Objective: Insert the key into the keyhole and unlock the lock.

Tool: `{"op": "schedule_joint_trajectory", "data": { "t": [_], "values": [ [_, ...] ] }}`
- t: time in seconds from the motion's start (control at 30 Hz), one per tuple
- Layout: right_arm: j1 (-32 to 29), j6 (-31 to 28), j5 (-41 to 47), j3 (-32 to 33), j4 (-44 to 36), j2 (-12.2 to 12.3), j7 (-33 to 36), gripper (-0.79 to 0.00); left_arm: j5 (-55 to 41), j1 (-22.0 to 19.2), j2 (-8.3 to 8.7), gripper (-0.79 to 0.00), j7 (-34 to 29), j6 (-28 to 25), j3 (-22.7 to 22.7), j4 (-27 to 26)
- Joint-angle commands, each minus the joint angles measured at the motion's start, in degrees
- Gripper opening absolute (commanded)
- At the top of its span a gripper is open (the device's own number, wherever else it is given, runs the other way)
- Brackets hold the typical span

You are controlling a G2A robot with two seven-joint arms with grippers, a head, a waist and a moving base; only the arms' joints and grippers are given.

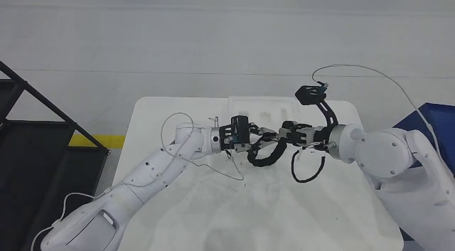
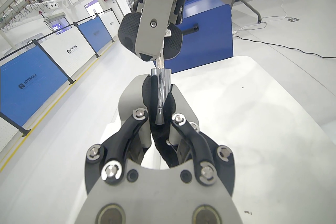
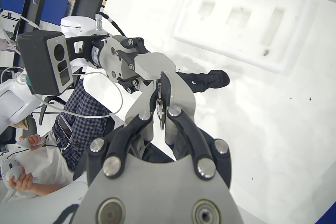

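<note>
Two grippers are meeting tip to tip above the middle of the white table (image 1: 320, 208). The left gripper (image 2: 157, 82) is clenching tight on the lock (image 2: 162, 101) — its chrome barrel is sitting between the black pads, with the end face pointing at the other arm. The right gripper (image 2: 158, 50) is pinching the key (image 3: 160, 110) by its head, fingers closed on it. The blade is reaching the barrel's end — how far in it is sitting cannot be told. The lock's black cable (image 1: 266, 157) is hanging in a loop beneath both grippers. A white foam tray (image 3: 244, 25) with three recesses is lying near the table's far edge.
</note>
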Motion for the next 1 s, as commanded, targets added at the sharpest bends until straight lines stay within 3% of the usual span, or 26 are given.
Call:
{"op": "schedule_joint_trajectory", "data": {
  "t": [0.0,0.03,0.17,0.3,0.47,0.63,0.8,0.97],
  "values": [
    [0.1,0.0,0.0,-0.1,0.2,0.0,-0.3,-0.188,-0.3,0.1,-0.07,-0.785,-0.1,-0.5,-0.1,0.1],
    [0.1,0.0,0.1,-0.2,0.3,-0.1,-0.5,0.0,-0.5,0.2,-0.11,-0.785,-0.2,-0.8,-0.2,0.2],
    [0.3,-1.7,1.4,-0.1,0.9,-0.2,-1.7,0.0,-2.0,0.4,-0.36,-0.785,0.1,-2.5,-0.3,1.0],
    [0.4,-7.4,2.6,1.0,1.5,-0.1,-3.0,0.0,-4.2,0.4,-0.7,-0.785,0.2,-4.5,-0.5,2.3],
    [-0.3,-24.1,6.7,3.9,3.8,0.2,-4.8,0.0,-8.4,-0.1,-1.08,-0.785,-0.2,-9.1,-1.2,5.0],
    [-1.6,-41.0,14.1,6.9,8.4,0.9,-1.6,0.0,-14.1,-1.1,-1.45,-0.785,-2.5,-15.8,-1.9,8.3],
    [-2.7,-48.7,15.2,8.3,9.1,1.5,0.6,0.0,-21.3,-2.6,-1.54,-0.785,-7.1,-18.0,-0.9,9.5],
    [-3.8,-53.9,10.9,8.8,7.7,1.7,-2.0,0.0,-31.2,-5.2,-0.37,-0.785,-13.6,-18.0,3.7,8.0]
  ]
}}
